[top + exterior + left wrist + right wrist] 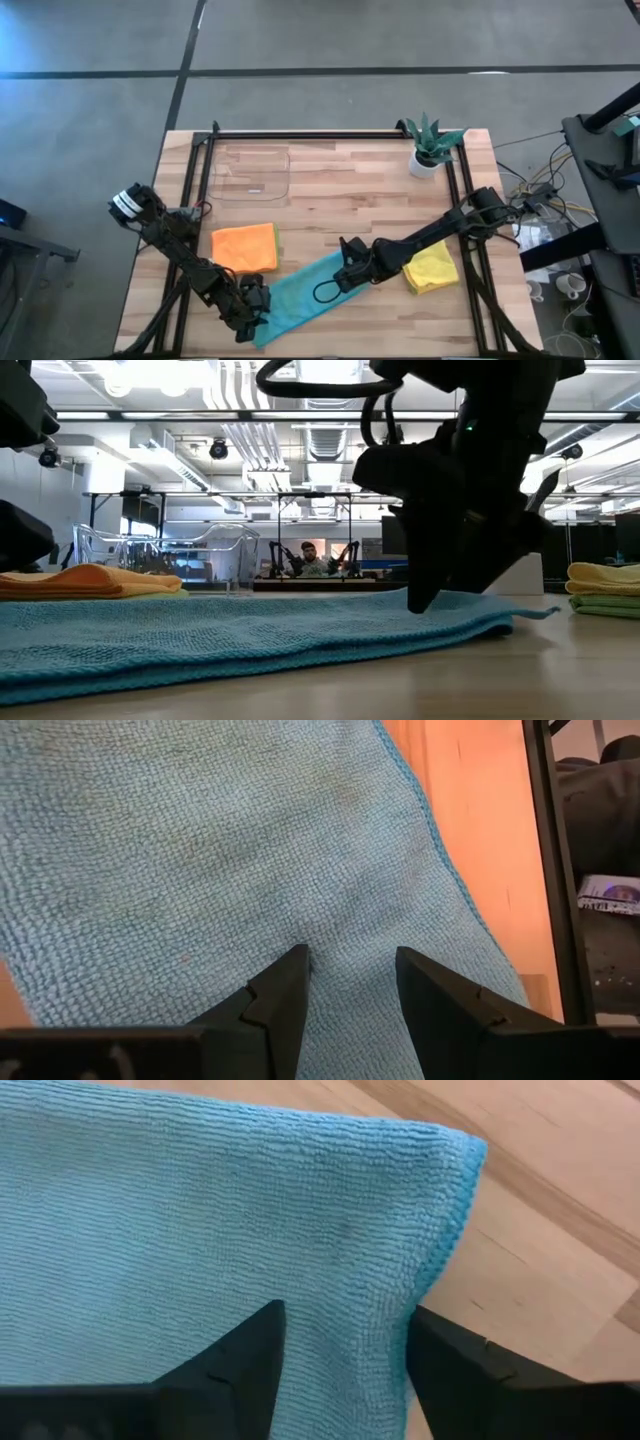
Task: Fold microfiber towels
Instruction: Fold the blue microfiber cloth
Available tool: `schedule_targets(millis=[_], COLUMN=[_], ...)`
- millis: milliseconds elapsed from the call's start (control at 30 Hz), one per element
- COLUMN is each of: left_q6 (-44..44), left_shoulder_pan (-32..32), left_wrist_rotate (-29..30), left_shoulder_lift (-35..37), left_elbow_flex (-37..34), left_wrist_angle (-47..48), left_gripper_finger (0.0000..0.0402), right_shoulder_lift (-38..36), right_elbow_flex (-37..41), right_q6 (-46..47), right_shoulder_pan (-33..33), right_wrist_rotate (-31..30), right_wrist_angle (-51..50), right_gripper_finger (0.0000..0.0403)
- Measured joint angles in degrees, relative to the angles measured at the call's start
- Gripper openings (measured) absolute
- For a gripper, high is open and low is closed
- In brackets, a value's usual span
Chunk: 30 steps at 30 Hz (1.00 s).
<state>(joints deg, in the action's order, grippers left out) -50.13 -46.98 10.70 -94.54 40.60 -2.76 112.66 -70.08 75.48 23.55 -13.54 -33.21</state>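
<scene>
A teal microfiber towel [300, 295] lies slantwise on the table near its front edge, flat in the low view [250, 630]. My left gripper [252, 308] is over the towel's near-left end, open, with cloth [250, 840] spread ahead of its fingers. My right gripper [340, 272] is at the towel's far-right end, open and astride its edge close to a corner [455, 1155]. A folded orange towel [245, 247] rests on the table left of centre. A yellow towel [430, 265] lies on a green one at the right. My left gripper comes slanting down from the far left, and both fingertips [295, 970] are set on the towel's top near its near-left end. The cloth between them [350, 935] creases slightly and stays on the table. My right gripper points steeply down at the towel's far-right end. One finger [250, 1350] stands on the cloth [340, 1280]; the other [470, 1370] stands off the hem, over bare wood. The towel lies flat.
A clear plastic tray [250, 175] sits at the far left and a small potted plant [430, 145] at the far right corner. A black frame rail [330, 135] borders the table. In the low view a person [312, 560] shows in the room behind.
</scene>
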Motion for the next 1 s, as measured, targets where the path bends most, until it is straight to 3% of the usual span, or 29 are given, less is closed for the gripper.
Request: schedule_targets(millis=[333,533,733,1000], left_q6=[4.0,7.3,13.7,14.5], left_shoulder_pan=[0.1,0.1,0.6,1.9], left_wrist_rotate=[1.6,2.8,11.2,21.2], left_shoulder_lift=[1.1,6.2,9.6,12.6], left_elbow_flex=[1.8,2.3,2.1,2.1], left_wrist_angle=[0.7,0.7,0.8,-0.8], left_gripper_finger=[0.0140,0.0140,0.0140,0.0140], right_shoulder_lift=[-0.1,-1.4,-2.8,-5.8], right_elbow_flex=[-0.7,-8.7,-17.5,-18.5], right_q6=[-3.3,-6.1,-7.0,-11.3], right_shoulder_pan=[-0.1,-0.3,-1.2,-3.0], right_wrist_rotate=[0.8,0.0,-5.1,-4.0], right_wrist_angle=[-3.3,-29.3,-56.7,-43.1], right_gripper_finger=[0.0020,0.0013,0.0013,0.0013])
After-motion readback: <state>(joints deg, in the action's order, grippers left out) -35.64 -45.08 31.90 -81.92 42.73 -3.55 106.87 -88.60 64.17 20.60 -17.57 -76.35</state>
